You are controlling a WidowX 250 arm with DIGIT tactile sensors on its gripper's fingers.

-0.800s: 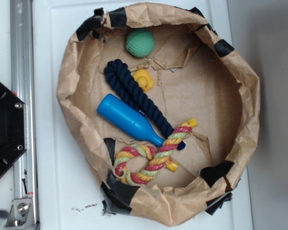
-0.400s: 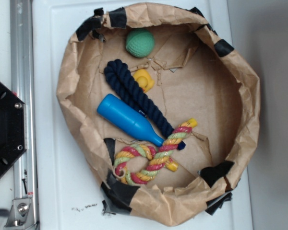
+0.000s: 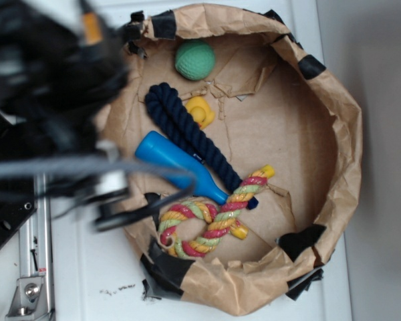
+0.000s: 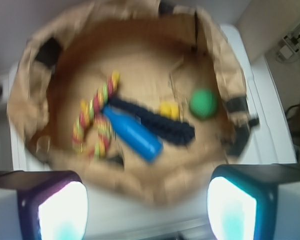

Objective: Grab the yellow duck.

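My arm (image 3: 53,87) shows in the exterior view as a dark, blurred mass over the upper left, covering the left rim of the paper basin (image 3: 347,134) and part of the table (image 3: 87,267) beside it. A grey cable (image 3: 87,167) loops from it across the basin's left edge. In that view I cannot make out my tool at all.

In the wrist view my tool (image 4: 147,207) stands spread wide: the two fingers (image 4: 62,207) sit at the bottom corners of the picture, well apart, with nothing between them. It hangs above the near edge of the basin, clear of everything inside.

The yellow duck (image 3: 200,111) lies on the brown paper floor of the basin, in its upper-middle part. It sits just beside the dark blue rope (image 3: 187,134), touching or nearly touching the rope's upper stretch; I cannot tell which. The green ball (image 3: 194,59) lies near the duck, closer to the basin wall, and apart from it. In the wrist view the duck (image 4: 168,109) appears blurred, between the rope (image 4: 155,122) and the ball (image 4: 203,103).

The blue bottle (image 3: 177,166) lies on its side, slanting beside the rope, its narrow neck pointing at the striped rope toy (image 3: 210,224). That toy, twisted red, green and yellow with yellow ends, curls in the lower part of the basin. Black tape (image 3: 162,264) patches the basin's rim in several places.
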